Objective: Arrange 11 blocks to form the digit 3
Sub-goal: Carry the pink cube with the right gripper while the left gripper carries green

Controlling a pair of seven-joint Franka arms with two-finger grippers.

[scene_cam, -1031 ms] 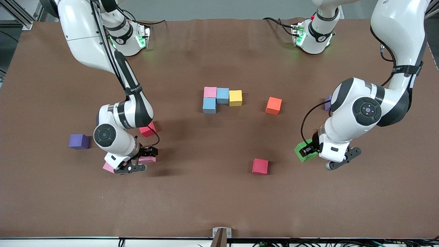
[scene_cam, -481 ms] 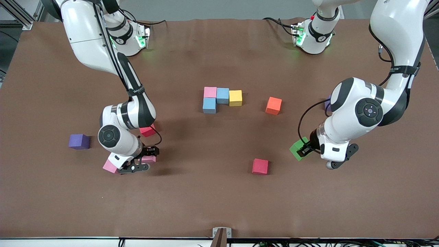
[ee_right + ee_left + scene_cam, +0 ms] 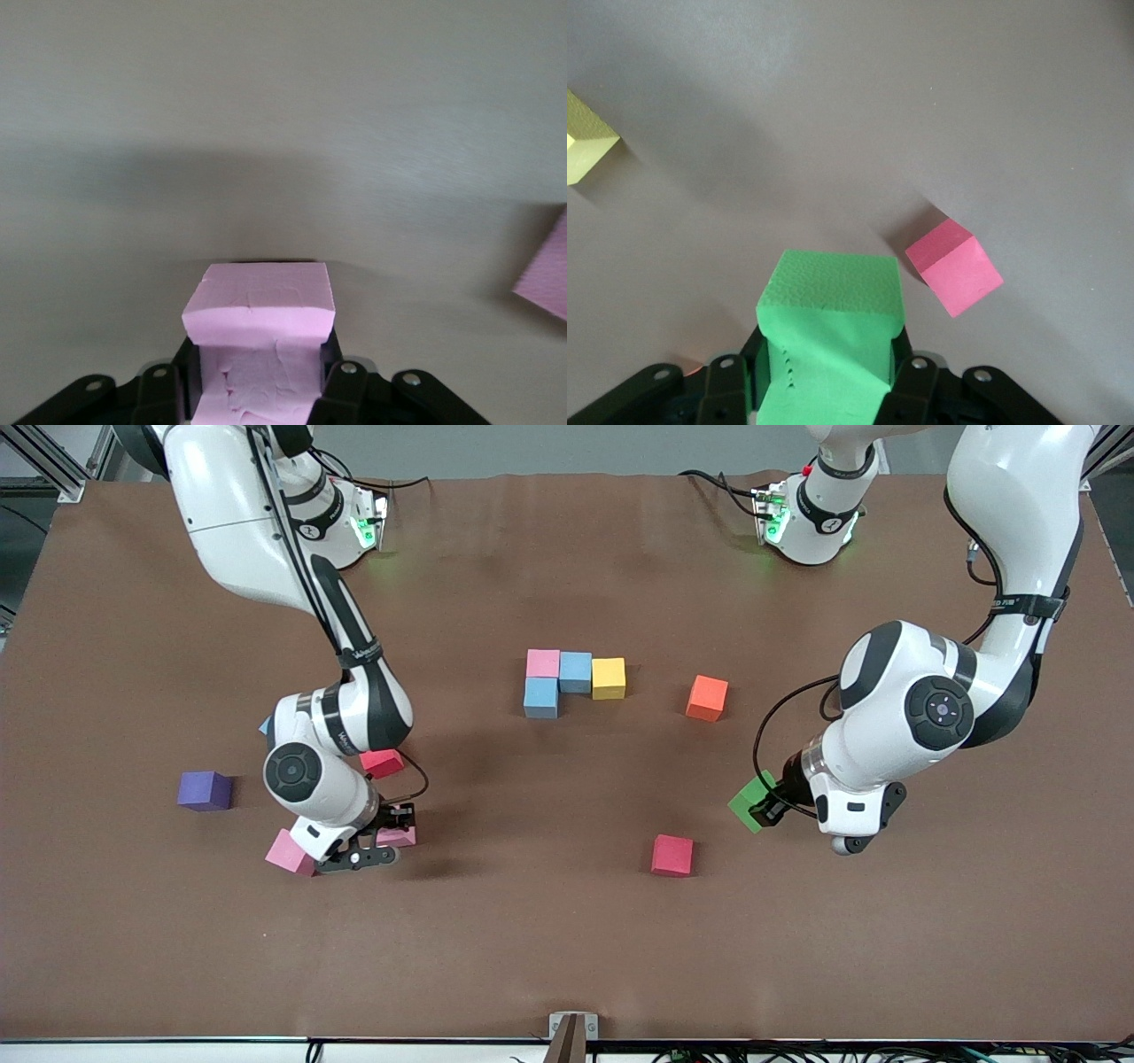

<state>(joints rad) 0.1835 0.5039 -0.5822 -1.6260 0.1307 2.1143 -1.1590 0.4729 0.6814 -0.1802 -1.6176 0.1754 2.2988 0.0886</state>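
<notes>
Four blocks sit joined mid-table: pink (image 3: pixel 543 662), light blue (image 3: pixel 575 671), yellow (image 3: pixel 609 677), and a second light blue (image 3: pixel 540 697) nearer the camera. My right gripper (image 3: pixel 394 835) (image 3: pixel 259 376) is low at the table, shut on a pink block (image 3: pixel 398 836) (image 3: pixel 259 310). My left gripper (image 3: pixel 769 804) (image 3: pixel 828 367) is shut on the green block (image 3: pixel 749 802) (image 3: pixel 828 301), held above the table. Loose blocks are an orange (image 3: pixel 706 697), a red (image 3: pixel 671 855) (image 3: pixel 954 266), another red (image 3: pixel 382 762) and another pink (image 3: pixel 289 851) (image 3: pixel 545 279).
A purple cube (image 3: pixel 205 789) lies toward the right arm's end of the table. A yellow block (image 3: pixel 585 137) shows at the edge of the left wrist view. The brown table (image 3: pixel 567 939) stretches bare toward the front camera.
My right gripper has shut on the pink block. My left gripper has carried the green block toward the middle of the table.
</notes>
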